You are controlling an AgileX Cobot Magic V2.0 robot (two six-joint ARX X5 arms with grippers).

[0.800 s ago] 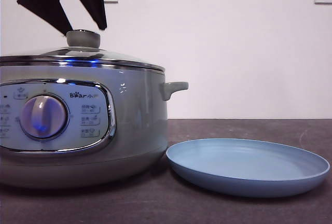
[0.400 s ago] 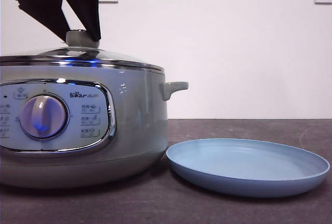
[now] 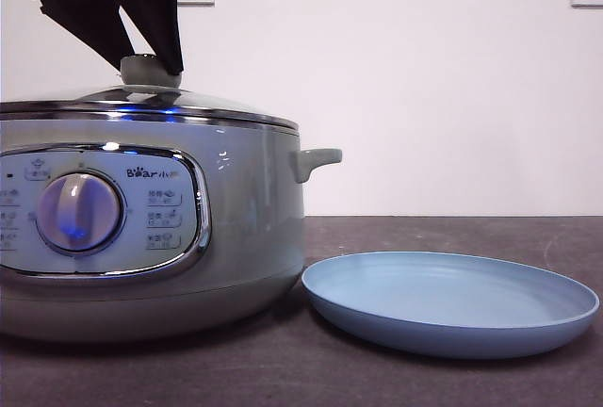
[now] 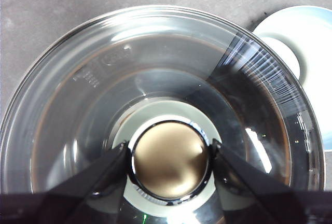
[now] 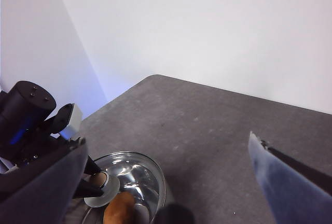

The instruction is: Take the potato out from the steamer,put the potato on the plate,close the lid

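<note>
The left pincer point(image 4: 170, 157) stood straight above the lid point(image 4: 155, 105), jaws closed against its knob point(image 4: 170, 159); the right pincer point(image 5: 166, 193) waited wide open, empty.

Steamer: the steamer point(image 3: 141, 228) fills the left half of the front view; pale grey-green body, chrome rim, round dial panel marked "Bear", side handle pointing right.
Lid: the lid point(image 3: 160, 98) sits closed on the steamer's rim; clear glass dome, chrome edge, grey-green knob upper left of the frame.
Potato: the potato point(image 5: 120, 208) is orange-brown, seen through the glass at the bottom of the right wrist view, inside the steamer.
Plate: the plate point(image 3: 450, 303) is light blue, shallow, empty, lower right of the front view, just beside the steamer's base.
</note>
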